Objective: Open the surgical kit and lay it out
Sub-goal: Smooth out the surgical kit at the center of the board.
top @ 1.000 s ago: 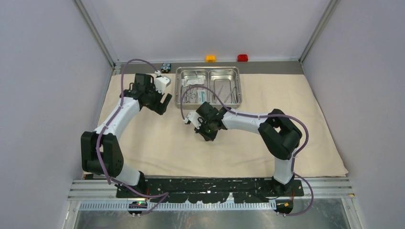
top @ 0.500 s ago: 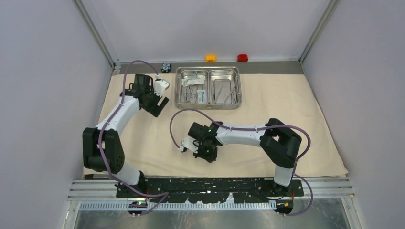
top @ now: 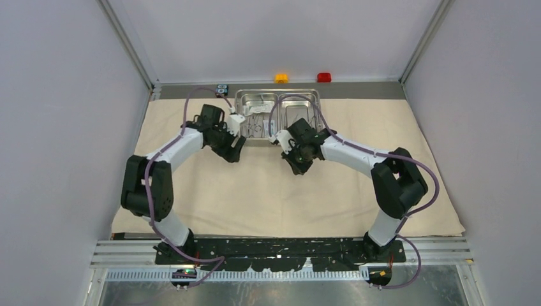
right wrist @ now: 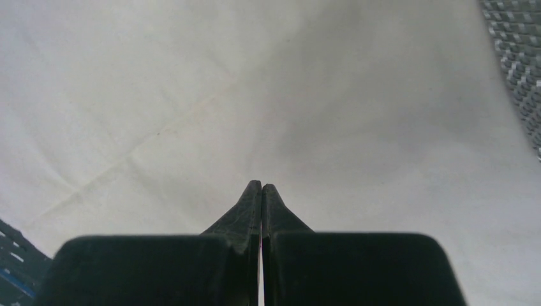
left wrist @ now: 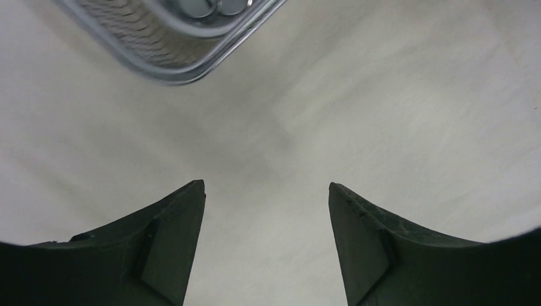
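Surgical kit tray [top: 279,91] sits at far edge of cloth [top: 395,159] | I see my left gripper [left wrist: 266,191] spread, empty, beside tray's near-left corner | my right gripper [right wrist: 262,185] pressed together, empty, over cloth near tray

robot lab cell, grey panel walls [top: 60,127]

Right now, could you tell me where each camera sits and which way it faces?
Top external: above and behind the robot, looking down on the cloth, the tray, the left arm, the right arm, the left end effector and the right end effector.
Left wrist: on the left arm, facing down at cloth and a tray corner; its open fingers show.
Right wrist: on the right arm, facing down at cloth; its shut fingers show.
Shared: all see the cloth and the tray.
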You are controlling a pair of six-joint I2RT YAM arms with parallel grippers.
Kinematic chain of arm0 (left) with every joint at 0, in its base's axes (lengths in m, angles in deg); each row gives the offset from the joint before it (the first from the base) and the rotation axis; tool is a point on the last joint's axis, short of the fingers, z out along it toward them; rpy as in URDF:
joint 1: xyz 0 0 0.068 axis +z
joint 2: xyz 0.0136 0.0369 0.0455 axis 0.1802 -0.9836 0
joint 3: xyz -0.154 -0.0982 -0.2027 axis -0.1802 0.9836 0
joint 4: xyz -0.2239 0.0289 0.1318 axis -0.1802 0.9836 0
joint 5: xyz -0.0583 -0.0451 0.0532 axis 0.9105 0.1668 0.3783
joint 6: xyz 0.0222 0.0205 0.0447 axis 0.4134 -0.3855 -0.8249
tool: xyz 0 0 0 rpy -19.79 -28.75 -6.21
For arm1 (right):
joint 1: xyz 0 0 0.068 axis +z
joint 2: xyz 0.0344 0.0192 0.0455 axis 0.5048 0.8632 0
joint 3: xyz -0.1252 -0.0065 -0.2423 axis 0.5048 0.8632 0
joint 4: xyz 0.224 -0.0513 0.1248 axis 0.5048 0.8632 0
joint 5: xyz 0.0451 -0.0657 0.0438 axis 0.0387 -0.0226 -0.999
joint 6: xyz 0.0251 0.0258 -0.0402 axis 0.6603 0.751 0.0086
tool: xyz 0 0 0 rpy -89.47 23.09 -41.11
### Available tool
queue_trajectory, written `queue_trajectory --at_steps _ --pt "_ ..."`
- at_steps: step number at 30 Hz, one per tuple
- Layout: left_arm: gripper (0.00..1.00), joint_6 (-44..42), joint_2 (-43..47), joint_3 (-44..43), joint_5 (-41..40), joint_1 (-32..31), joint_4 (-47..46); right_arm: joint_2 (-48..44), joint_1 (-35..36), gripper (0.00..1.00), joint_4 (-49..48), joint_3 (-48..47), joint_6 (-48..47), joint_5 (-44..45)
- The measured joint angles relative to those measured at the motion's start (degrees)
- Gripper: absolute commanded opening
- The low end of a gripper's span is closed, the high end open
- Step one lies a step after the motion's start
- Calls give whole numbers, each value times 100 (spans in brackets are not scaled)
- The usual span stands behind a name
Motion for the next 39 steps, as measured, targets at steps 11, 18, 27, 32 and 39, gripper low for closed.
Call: queue_trajectory --at_steps 11,18,27,32,39 --pt "64 1314 -938 -144 -472 -1187 -688 323 -564 1 -741 0 457 76" --pt "58 1606 -1366 -503 -837 -1316 -925 603 -638 1 -750 -7 470 107" --pt "54 1298 -1495 -549 -1322 -1434 -424 704 -643 1 -284 -9 -79 -13" --pt "54 1102 -1209 -219 -1432 -1434 -116 363 -643 1 20 407 -608 -168" --pt "55 745 -629 474 -1451 -1434 146 -168 -634 1 514 1054 -1384 -415"
